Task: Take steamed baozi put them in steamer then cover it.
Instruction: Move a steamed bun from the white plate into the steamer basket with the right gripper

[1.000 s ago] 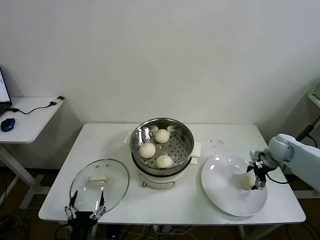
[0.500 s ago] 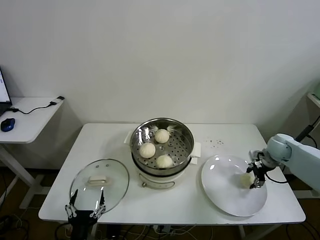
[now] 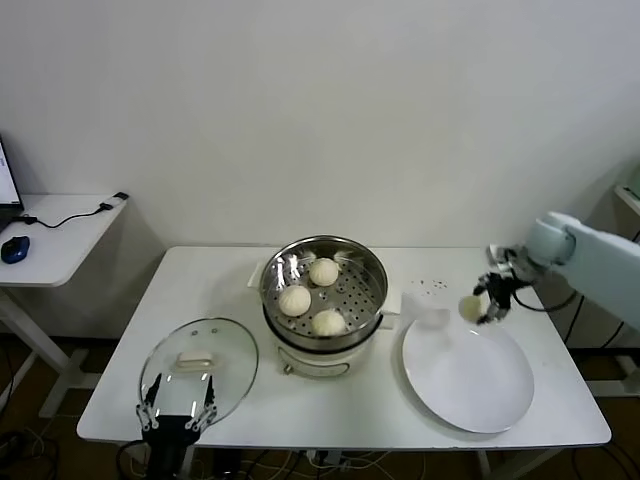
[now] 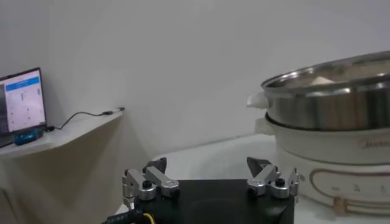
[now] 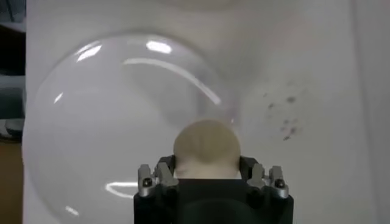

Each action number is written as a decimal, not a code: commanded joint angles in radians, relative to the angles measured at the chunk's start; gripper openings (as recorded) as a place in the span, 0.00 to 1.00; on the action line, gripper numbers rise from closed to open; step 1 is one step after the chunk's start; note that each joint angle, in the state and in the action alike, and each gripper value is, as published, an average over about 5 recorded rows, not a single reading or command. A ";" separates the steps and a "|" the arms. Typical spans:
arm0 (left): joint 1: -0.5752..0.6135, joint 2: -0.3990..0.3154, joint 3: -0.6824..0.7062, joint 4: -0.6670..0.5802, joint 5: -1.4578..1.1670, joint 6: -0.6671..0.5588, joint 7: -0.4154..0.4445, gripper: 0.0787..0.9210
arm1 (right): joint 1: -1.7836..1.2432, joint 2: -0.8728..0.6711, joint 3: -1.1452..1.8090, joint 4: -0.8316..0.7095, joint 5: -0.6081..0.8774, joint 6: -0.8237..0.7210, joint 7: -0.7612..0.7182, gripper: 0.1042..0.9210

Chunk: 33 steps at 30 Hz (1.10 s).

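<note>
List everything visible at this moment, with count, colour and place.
Small round steamed baozi: four, cream-white; three in the steamer, one held above the table.
Round stainless-steel steamer: one, shiny, white base, table centre.
Clear glass cover: one, cream bar handle, table's front left.
Flat round plate: one, white, table's right.
Table: one, white.
Side desk: one, white, far left.
Left gripper: open, near the cover.
Right gripper: shut on the fourth baozi.

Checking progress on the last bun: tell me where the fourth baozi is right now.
In the head view the fourth baozi is held in the right hand, raised above the far edge of the white plate, right of the steamer holding the other three.
</note>
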 commanded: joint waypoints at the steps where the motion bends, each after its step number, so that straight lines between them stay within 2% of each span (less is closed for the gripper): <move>1: -0.020 0.004 0.013 -0.003 -0.009 0.007 0.010 0.88 | 0.455 0.348 -0.324 -0.079 0.441 -0.018 -0.017 0.69; 6: -0.017 0.005 0.024 0.000 -0.006 -0.001 0.017 0.88 | 0.444 0.468 -0.348 -0.055 0.500 -0.051 0.011 0.69; 13: 0.007 0.006 0.029 0.001 -0.009 -0.013 0.020 0.88 | 0.371 0.548 -0.397 -0.025 0.510 -0.087 0.055 0.69; 25: 0.006 0.012 0.015 0.010 -0.030 -0.012 0.026 0.88 | 0.251 0.558 -0.471 0.014 0.424 -0.093 0.071 0.69; 33: 0.013 0.012 0.015 0.023 -0.030 -0.018 0.027 0.88 | 0.168 0.560 -0.444 -0.019 0.372 -0.092 0.075 0.69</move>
